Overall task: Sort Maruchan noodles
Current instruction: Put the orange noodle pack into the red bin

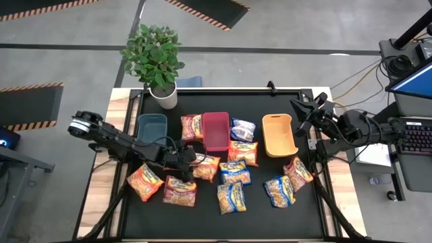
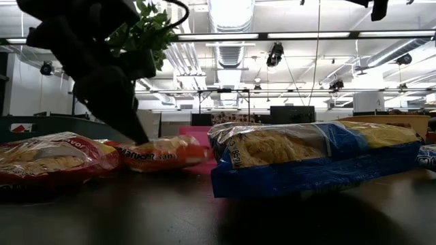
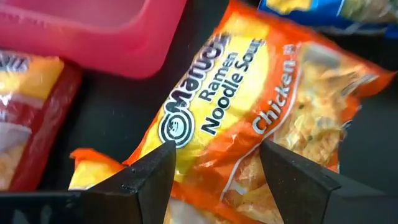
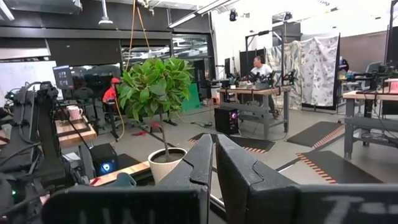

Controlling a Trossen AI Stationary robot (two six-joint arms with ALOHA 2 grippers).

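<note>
My left claw (image 1: 194, 160) sits low over the middle of the dark surface (image 1: 310, 209), its fingers (image 3: 152, 177) spread wide on either side of an orange chicken packet (image 3: 249, 124) that lies flat under them; I can't tell whether the pads touch the wrapper yet. Just beyond this packet stands the red bin (image 1: 216, 129), with a red-pink packet (image 1: 192, 126) on its left. The teal bin (image 1: 152, 126) stands farther left and the tan bin (image 1: 279, 133) off to the right, all three along the far half of the surface. The other Maruchan noodles are scattered across the near half: an orange packet (image 1: 144, 182) and a red-pink one (image 1: 179, 191) toward the near left corner, blue-and-yellow ones (image 1: 231, 197) in the centre, and another pair (image 1: 289, 182) toward the right edge. From table height a blue-and-yellow packet (image 2: 313, 156) fills the foreground. My right claw (image 4: 214, 163) is pinched fully together, holding nothing, raised off the far right corner. A potted plant (image 1: 156, 61) stands at the far left corner.
</note>
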